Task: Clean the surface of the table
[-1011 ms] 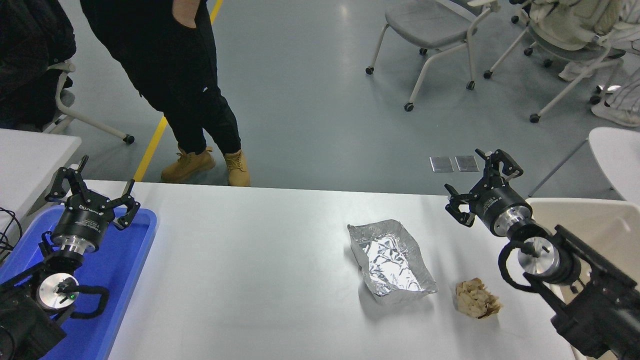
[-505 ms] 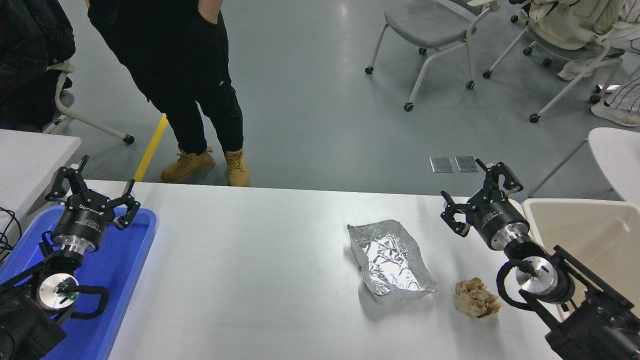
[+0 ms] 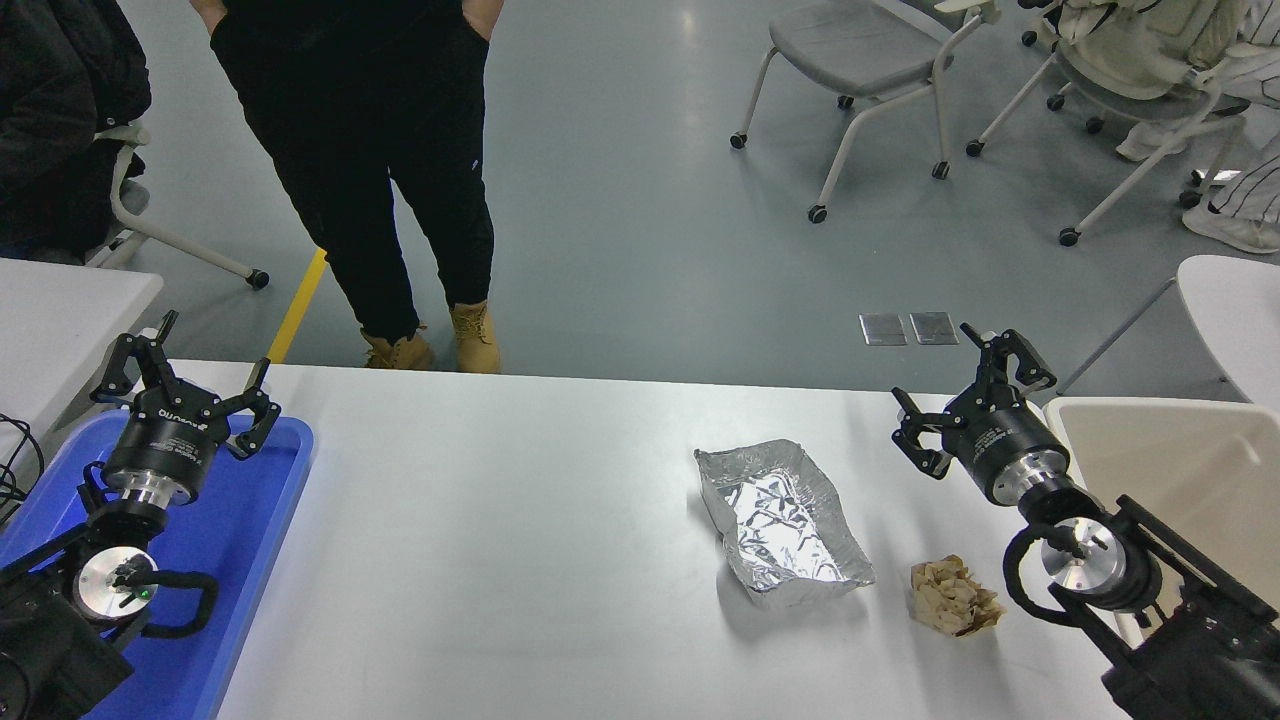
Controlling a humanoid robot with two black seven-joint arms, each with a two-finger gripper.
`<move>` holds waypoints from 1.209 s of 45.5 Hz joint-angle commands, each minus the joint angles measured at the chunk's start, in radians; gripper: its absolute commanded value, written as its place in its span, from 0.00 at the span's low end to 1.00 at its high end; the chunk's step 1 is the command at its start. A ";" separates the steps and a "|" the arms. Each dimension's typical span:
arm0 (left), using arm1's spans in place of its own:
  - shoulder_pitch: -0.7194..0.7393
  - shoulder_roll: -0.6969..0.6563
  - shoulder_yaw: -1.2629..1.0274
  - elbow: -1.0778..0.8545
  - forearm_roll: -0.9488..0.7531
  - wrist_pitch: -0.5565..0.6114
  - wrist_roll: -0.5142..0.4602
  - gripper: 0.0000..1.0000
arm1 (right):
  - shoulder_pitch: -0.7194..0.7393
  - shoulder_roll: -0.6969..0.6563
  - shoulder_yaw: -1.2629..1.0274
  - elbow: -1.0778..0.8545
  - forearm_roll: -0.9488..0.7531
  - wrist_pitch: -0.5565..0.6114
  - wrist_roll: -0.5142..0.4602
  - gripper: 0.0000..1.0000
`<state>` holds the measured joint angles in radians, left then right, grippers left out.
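Silver foil, shaped like a shallow open tray point(image 3: 785, 522), lies on the table surface point(image 3: 520, 540), the wide white top that fills the lower half of the head view. Just beside it, at about 4 o'clock from it, sits a crumpled brown paper ball point(image 3: 952, 597); the two are close but not touching.

The right gripper point(image 3: 968, 400) hangs at about 2 o'clock from the foil, near the far edge of the table and beside the beige bin point(image 3: 1180, 470). Its fingers are spread wide and hold nothing. Compared with one second ago it has only drifted a little, first toward 9 o'clock and then back toward 3 o'clock, and it has not come down to either piece of rubbish. The foil and the paper ball lie exactly where they were. I judge therefore that the cleaning has not really begun: both pieces must still be lifted from the table, probably into the bin.

The left gripper point(image 3: 190, 375) is parked at the 9 o'clock side above the blue tray point(image 3: 255, 560), also spread and empty, and it has not moved.

A person in black trousers and tan boots point(image 3: 400, 180) at 11 o'clock beyond the table has shifted their stance slightly.
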<state>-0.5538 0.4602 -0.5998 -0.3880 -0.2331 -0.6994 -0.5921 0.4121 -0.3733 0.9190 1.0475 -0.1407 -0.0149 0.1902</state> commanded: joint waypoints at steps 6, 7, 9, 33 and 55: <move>0.000 0.000 0.000 0.001 0.000 0.000 0.000 1.00 | 0.051 -0.122 -0.190 0.049 -0.240 -0.011 0.054 1.00; 0.000 0.000 0.000 0.001 0.000 0.000 0.000 1.00 | 0.054 -0.136 -0.204 0.061 -0.253 -0.010 0.054 1.00; 0.000 0.000 0.000 0.000 0.000 0.000 0.000 1.00 | 0.059 -0.168 -0.239 0.091 -0.273 -0.010 0.054 1.00; -0.002 0.000 0.000 0.000 0.000 0.000 0.000 1.00 | 0.381 -0.501 -0.988 0.416 -0.399 -0.068 -0.021 1.00; 0.000 0.000 0.000 0.000 0.000 0.000 0.000 1.00 | 0.447 -0.532 -1.016 0.569 -0.241 -0.079 -0.410 1.00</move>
<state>-0.5545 0.4602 -0.5998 -0.3881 -0.2331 -0.6993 -0.5921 0.8141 -0.8894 -0.0638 1.5372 -0.4799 -0.0885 -0.0842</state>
